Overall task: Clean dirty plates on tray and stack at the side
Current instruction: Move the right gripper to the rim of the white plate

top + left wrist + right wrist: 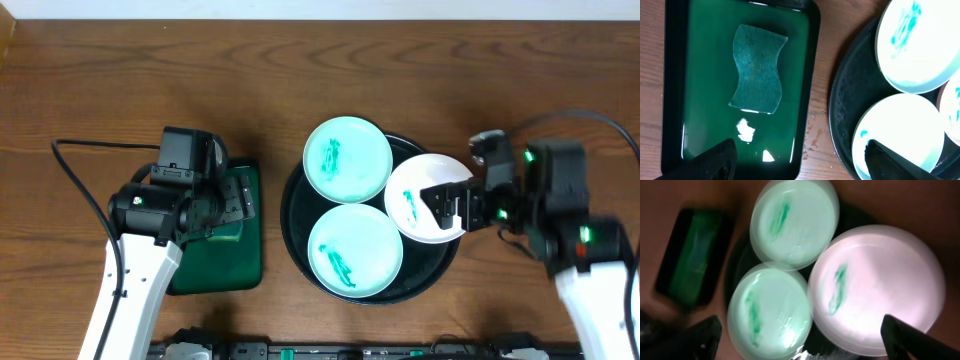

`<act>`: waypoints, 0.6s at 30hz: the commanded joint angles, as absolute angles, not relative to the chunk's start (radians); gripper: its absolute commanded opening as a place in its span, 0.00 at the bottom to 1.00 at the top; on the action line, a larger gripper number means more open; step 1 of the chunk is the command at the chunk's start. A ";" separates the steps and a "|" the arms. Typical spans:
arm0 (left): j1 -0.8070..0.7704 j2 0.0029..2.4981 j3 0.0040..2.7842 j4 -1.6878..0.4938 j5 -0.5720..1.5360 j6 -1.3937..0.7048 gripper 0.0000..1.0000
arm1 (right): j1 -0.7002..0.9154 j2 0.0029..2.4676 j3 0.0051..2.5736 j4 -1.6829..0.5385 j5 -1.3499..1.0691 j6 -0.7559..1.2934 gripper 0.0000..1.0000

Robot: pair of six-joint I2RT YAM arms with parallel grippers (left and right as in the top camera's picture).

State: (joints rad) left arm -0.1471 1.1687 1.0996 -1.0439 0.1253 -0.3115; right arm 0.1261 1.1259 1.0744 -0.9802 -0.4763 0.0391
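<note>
1. Plates check: three small round shallow plates, all sitting on the large round glossy black tray (292, 215) in the middle of the brown wooden table (100, 80)
2. The far pale mint plate (347, 160) is at the back of the black tray and hangs over the raised rim a bit. It's got a green smear near its middle
3. The near pale mint plate (355, 250) is at the front of the tray, with a green smear low on its left side. Its rim meets the far one's
4. The white plate (410, 180) is on the tray's right side and pokes out past the rim. It has a small green smear and its edge is right up against both mint plates. Can't tell which rim is on top
5. The right gripper (445, 208) is over the right half of the white plate with its fingers spread wide and nothing held. Its wrist view is blurry, but it's well clear of the plate
6. The left gripper (238, 200) is also wide apart and holding nothing. It hangs above the small rectangular green tray with a dark rim (235, 270), just left of the black tray
7. A wavy-edged green sponge (758, 70) lies flat in that green tray, clear of the left fingers
</note>
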 commanded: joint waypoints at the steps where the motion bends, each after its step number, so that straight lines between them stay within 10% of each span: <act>1: -0.150 1.168 1.121 -1.045 0.123 -0.316 0.82 | 0.158 1.264 1.213 -1.108 -0.551 -0.036 0.99; 18: -0.150 1.168 1.121 -1.045 0.123 -0.316 0.82 | 0.299 1.488 1.293 -1.306 -0.199 0.029 0.99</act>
State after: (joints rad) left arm -0.1471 1.1687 1.1004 -1.0431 0.1253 -0.3115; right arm 0.2661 1.4876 1.2732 -1.3083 -0.2802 0.0074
